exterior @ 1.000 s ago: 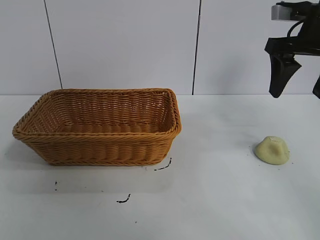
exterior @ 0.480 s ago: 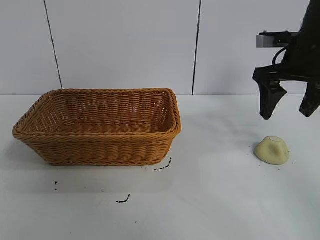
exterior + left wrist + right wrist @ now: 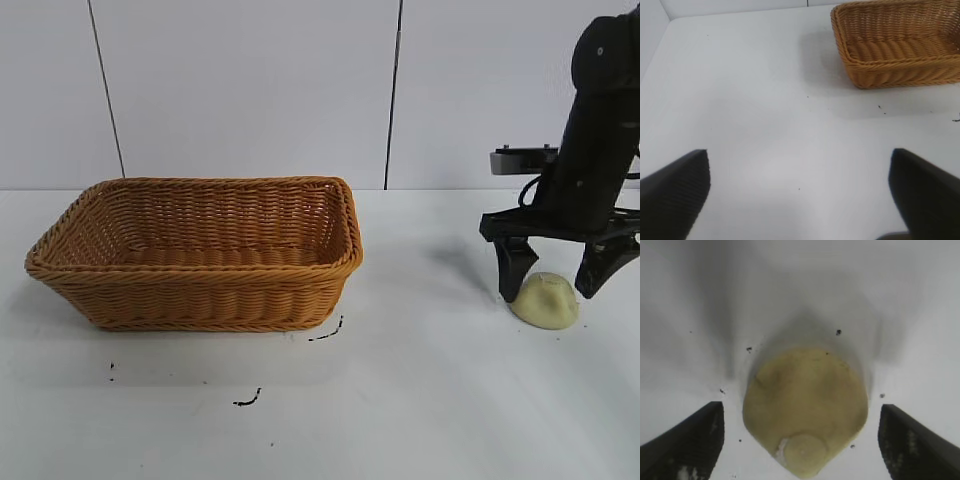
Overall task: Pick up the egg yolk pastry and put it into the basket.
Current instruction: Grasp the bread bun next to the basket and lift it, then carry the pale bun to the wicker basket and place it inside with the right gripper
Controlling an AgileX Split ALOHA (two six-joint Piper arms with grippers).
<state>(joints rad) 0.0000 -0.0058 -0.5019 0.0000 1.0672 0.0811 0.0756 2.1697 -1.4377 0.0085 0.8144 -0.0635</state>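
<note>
**Right gripper straddling the egg yolk pastry, fingers spread, nothing held**

The right gripper (image 3: 558, 283) is positioned low over the egg yolk pastry (image 3: 545, 300), which rests on the white table (image 3: 420, 400) well apart from the wicker basket (image 3: 195, 250). In the right wrist view, the fingers (image 3: 687, 440) are seen wide apart on either side of the pastry (image 3: 805, 410), with clear gaps and no contact. The pastry is judged light, soft and easily crushed; its dented dome is best taken at the widest flanks near the base, with gentle closing force. The left gripper (image 3: 800, 195) is held open and empty above bare table, with the basket (image 3: 895, 45) farther off.
</note>
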